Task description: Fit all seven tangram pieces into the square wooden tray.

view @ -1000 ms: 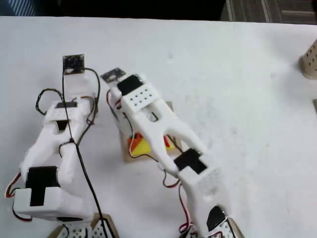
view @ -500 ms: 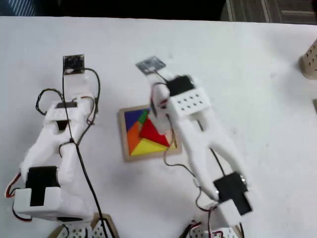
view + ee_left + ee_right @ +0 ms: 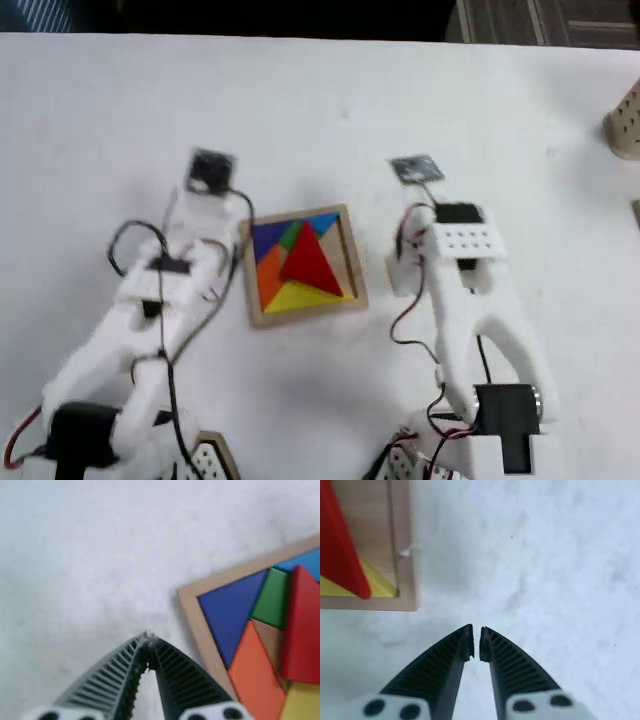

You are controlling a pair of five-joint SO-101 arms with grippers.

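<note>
The square wooden tray (image 3: 302, 316) sits mid-tabletop (image 3: 500, 100) between the arms. It holds a blue piece (image 3: 227, 615), green piece (image 3: 270, 600), orange piece (image 3: 252, 675) and yellow piece (image 3: 298, 296), with a red triangle (image 3: 310, 260) riding over them. The left end effector (image 3: 147, 641) is clenched and empty beside the tray's far left corner. The right end effector (image 3: 476, 645), clenched on nothing, is off its near right corner.

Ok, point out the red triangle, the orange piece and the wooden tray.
red triangle (image 3: 312, 262): high view, its centre.
orange piece (image 3: 252, 676): left wrist view, its middle.
wooden tray (image 3: 308, 309): high view, rim nearest the arms.
</note>
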